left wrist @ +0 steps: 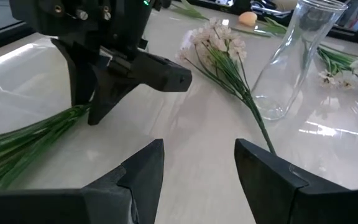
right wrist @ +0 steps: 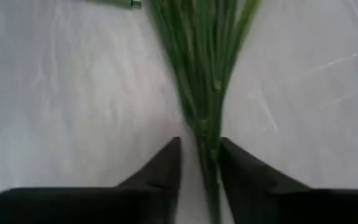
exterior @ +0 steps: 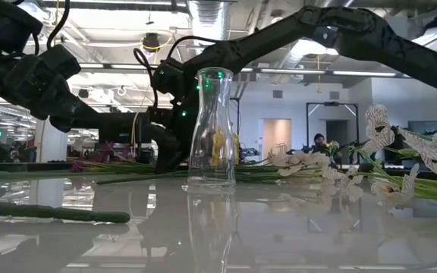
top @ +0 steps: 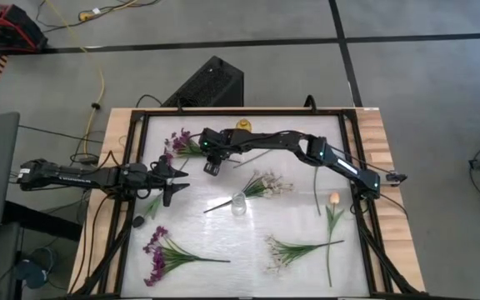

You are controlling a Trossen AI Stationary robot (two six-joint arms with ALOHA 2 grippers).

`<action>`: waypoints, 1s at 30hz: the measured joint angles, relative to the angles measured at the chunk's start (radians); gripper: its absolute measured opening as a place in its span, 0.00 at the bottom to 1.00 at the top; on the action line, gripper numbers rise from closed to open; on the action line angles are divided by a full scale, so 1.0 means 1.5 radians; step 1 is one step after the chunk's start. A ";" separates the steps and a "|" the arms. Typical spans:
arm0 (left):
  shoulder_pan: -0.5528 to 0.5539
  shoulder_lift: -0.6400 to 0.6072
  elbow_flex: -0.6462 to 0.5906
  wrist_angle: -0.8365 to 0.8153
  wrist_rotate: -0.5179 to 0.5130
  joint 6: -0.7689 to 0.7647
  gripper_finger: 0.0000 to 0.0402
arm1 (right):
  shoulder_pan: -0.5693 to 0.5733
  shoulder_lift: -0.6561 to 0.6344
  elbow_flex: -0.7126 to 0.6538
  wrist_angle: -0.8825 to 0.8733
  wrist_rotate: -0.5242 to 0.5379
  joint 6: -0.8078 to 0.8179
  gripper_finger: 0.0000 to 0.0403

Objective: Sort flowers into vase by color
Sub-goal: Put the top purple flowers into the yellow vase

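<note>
Right gripper (top: 212,163): fingers narrowed astride green stems of purple spray (top: 180,144) (far-left part of worktop). Left gripper (top: 176,182): spread wide, empty, near left edge. Glass vase (top: 238,204): upright, centre

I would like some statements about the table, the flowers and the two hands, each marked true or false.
1. The glass vase stands upright and has no flowers in it. True.
2. The right hand has green stems between its fingers. True.
3. The left hand holds a white flower spray. False: its fingers are open with nothing between them; the white spray lies on the table ahead of it.
4. Both purple sprays lie on the right arm's side of the table. False: one purple spray and the other purple spray are on the left arm's side.
5. A peach tulip lies on the right arm's side of the table. True.
</note>
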 joint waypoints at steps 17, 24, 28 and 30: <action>0.000 0.000 0.000 -0.005 0.002 -0.013 0.46 | 0.013 -0.101 -0.004 -0.001 -0.036 0.057 0.06; 0.000 0.000 0.000 -0.012 0.013 -0.036 0.46 | -0.004 -0.160 -0.012 0.062 -0.065 0.045 0.06; -0.001 0.000 0.000 -0.015 0.035 -0.049 0.46 | -0.018 -0.181 -0.012 0.126 -0.087 0.027 0.06; -0.001 0.000 0.000 -0.018 0.045 -0.054 0.46 | -0.025 -0.183 -0.012 0.168 -0.087 0.017 0.06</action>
